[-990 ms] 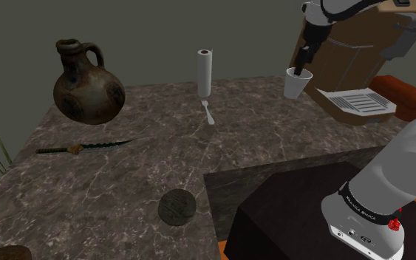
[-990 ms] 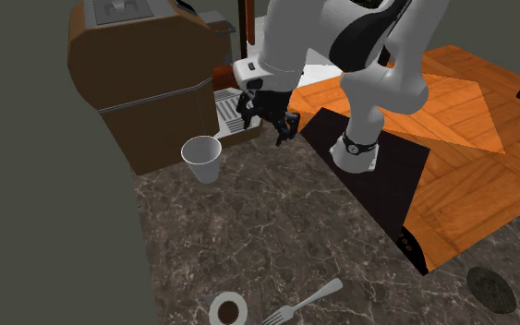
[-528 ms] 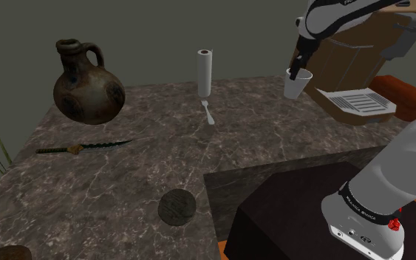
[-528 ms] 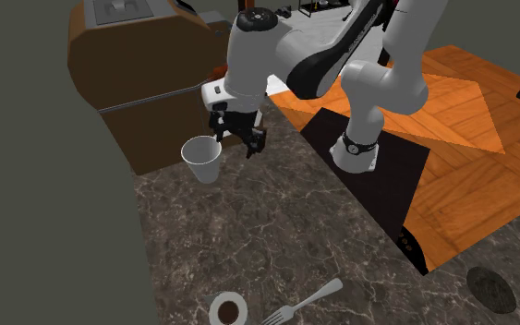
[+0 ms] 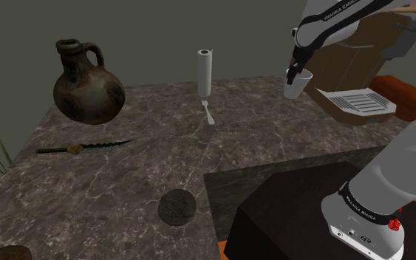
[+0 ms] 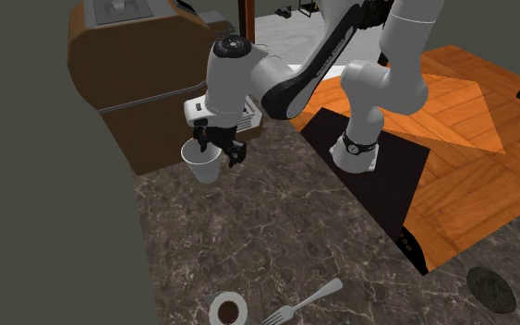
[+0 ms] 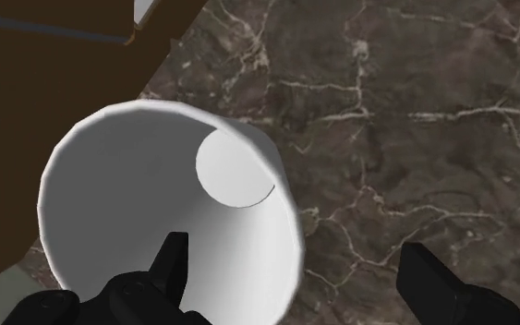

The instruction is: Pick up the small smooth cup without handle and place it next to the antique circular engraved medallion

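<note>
A small plain white cup (image 5: pixel 295 87) (image 6: pixel 202 164) (image 7: pixel 138 198) without a handle stands upright on the dark marbled table, close in front of a brown coffee machine (image 6: pixel 142 88). My black gripper (image 5: pixel 296 72) (image 6: pixel 219 151) (image 7: pixel 299 272) hangs open right over it. In the wrist view one finger (image 7: pixel 170 263) dips inside the cup's mouth and the other finger (image 7: pixel 433 277) stays outside, so the cup's wall lies between them, untouched. The dark round engraved medallion (image 5: pixel 177 207) (image 6: pixel 491 288) lies flat near the table's front edge, far from the cup.
A brown jug (image 5: pixel 88 83), an upright white roll (image 5: pixel 205 72), a fork (image 5: pixel 208 113) (image 6: pixel 304 301) and a dagger (image 5: pixel 80 148) lie across the table (image 5: pixel 140 177). The machine's grated drip tray (image 5: pixel 355 102) juts out beside the cup. My stand (image 5: pixel 287 214) is at the lower right.
The gripper has swung across from the drip tray toward the cup and come down over its rim, staying open. The cup has not moved.
</note>
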Motion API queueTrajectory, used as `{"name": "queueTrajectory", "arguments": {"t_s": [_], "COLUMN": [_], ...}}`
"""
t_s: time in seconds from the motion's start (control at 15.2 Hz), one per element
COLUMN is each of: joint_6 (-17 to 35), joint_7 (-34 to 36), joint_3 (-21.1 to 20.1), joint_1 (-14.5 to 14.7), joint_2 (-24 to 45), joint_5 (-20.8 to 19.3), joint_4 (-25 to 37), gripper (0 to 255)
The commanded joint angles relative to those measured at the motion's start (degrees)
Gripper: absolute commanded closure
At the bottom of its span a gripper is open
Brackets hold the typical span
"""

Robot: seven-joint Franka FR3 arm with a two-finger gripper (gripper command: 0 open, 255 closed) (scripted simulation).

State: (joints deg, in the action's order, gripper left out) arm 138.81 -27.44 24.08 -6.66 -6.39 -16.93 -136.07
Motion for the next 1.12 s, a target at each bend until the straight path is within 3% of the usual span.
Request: {"name": "queueTrajectory", "arguments": {"t_s": [0.0, 0.13, 0.66, 0.73, 1.06], "joint_6": [1.62, 3.74, 3.72, 3.72, 3.72], "joint_7": [-0.31, -0.71, -0.71, -0.71, -0.71], "joint_3": [0.29, 0.62, 0.61, 0.61, 0.61], "joint_1": [-0.08, -0.18, -0.19, -0.19, -0.19], "joint_2": [1.29, 3.07, 3.07, 3.07, 3.06], "joint_5": [0.32, 0.83, 0.83, 0.83, 0.83], "joint_4": [-0.27, -0.62, -0.61, -0.61, -0.62], "gripper": [0, 0, 0, 255, 255]}}
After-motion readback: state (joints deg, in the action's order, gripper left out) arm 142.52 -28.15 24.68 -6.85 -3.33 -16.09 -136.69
